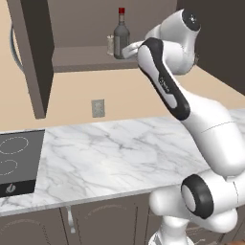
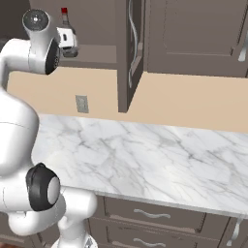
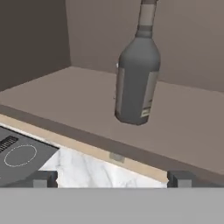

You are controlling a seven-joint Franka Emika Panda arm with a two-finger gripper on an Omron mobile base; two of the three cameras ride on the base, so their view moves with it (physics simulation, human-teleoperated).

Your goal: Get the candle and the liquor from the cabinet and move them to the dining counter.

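Pincer point(image 3: 111, 178) wide open, just short of liquor bottle point(image 3: 136, 83), upright on cabinet shelf point(image 3: 183, 127); candle point(image 1: 110, 45) behind it.

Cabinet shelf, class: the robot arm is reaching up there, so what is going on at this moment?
The white arm has raised its gripper to the open cabinet, jaws wide apart and holding nothing. The liquor bottle stands upright on the shelf just ahead of it, not yet touched. The small candle sits on the same shelf, close beside the bottle. Below, the marble counter beside the cooktop carries nothing from the cabinet so far.
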